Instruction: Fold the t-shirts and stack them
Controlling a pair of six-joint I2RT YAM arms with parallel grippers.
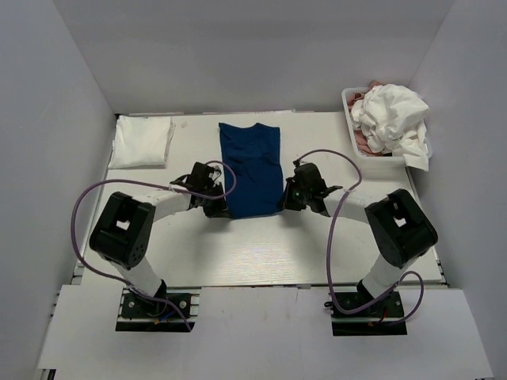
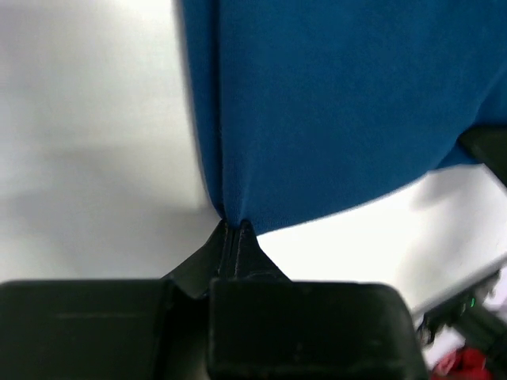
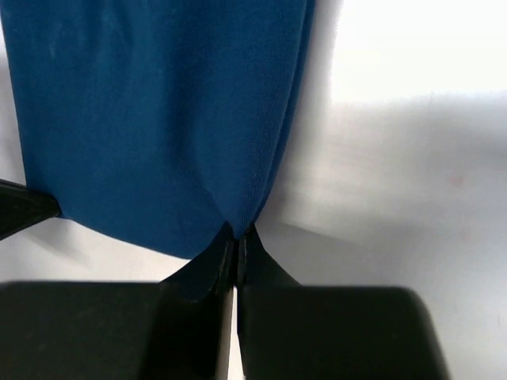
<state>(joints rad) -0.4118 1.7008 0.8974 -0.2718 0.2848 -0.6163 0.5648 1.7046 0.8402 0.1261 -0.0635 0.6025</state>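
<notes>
A navy blue t-shirt [image 1: 252, 168] lies in a long folded strip down the middle of the table, collar end at the back. My left gripper [image 1: 224, 207] is shut on its near left corner, and the cloth [image 2: 341, 103] runs up from the pinch in the left wrist view. My right gripper [image 1: 283, 203] is shut on its near right corner, with the cloth [image 3: 158, 111] above the fingertips [image 3: 252, 245] in the right wrist view. A folded white t-shirt [image 1: 141, 142] lies at the back left. White and pink t-shirts [image 1: 392, 117] are heaped at the back right.
The heap sits in a white basket [image 1: 352, 142] at the table's back right corner. White walls close in the table on three sides. Purple cables [image 1: 337, 206] loop from both arms over the table.
</notes>
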